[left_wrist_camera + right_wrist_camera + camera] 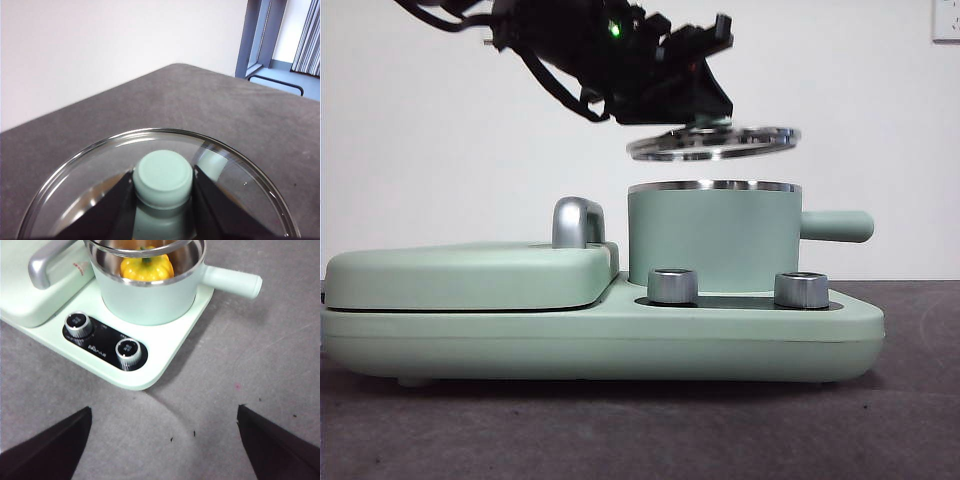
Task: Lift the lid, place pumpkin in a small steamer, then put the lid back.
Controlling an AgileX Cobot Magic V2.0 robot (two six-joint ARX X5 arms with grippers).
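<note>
Only the right wrist view shows the pumpkin point(147, 267) inside the small steamer point(712, 236). The left hand point(163, 186) pinches the knob of the lid point(713, 141), held tilted above the steamer; the right hand point(162, 440) is spread over the table point(260, 355), near the base's 2 knobs point(129, 352).

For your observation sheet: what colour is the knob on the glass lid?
Mint green. The lid's knob shows best in the left wrist view, gripped between the left gripper's fingers.

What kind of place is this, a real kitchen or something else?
Probably a lab or office test bench, not a kitchen: the cooker sits on a bare grey table before a blank white wall, with blinds at a tall window.
</note>
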